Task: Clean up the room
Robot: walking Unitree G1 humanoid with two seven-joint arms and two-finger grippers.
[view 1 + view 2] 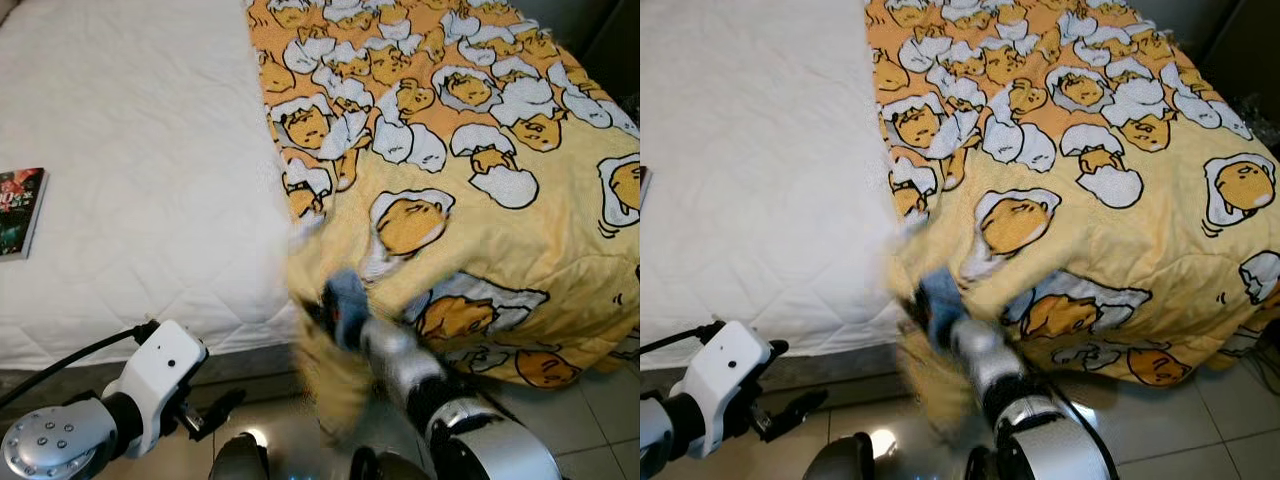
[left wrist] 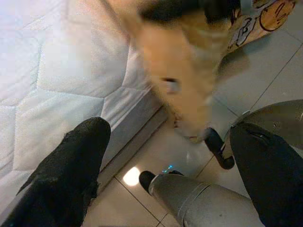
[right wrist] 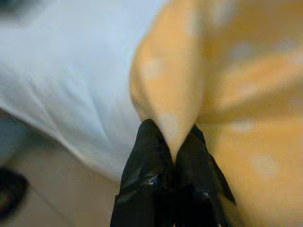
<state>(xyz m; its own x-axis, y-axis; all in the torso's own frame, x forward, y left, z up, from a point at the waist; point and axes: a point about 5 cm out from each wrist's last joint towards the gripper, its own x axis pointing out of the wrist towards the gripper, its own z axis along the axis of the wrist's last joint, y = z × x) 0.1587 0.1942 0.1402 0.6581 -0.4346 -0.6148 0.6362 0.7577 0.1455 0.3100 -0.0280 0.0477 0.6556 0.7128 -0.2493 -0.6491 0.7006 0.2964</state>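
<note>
The step in hand looks like making the bed: the right gripper (image 3: 173, 142) has its two black fingers pinched tight on a fold of the yellow blanket (image 1: 470, 150) at that blanket's near corner, just off the foot edge of the bed (image 1: 150, 150). The blanket, printed with egg-yolk cartoon figures, covers the right-hand part of the bed and hangs over the foot edge toward the tiled floor (image 1: 600, 400); the left part of the white quilted mattress lies bare. The held corner is blurred, so its exact shape cannot be told. The left gripper (image 2: 165, 156) is down low by the bed's foot edge, above the floor, its fingers spread wide and holding nothing. A book (image 1: 20, 212) lies near the bed's left edge, well apart from the blanket. The next move probably calls for drawing the pinched corner across toward the bare left side while keeping the grip firm, since thin cloth can slip out. No container is to be seen, so nothing can be said of contents.
</note>
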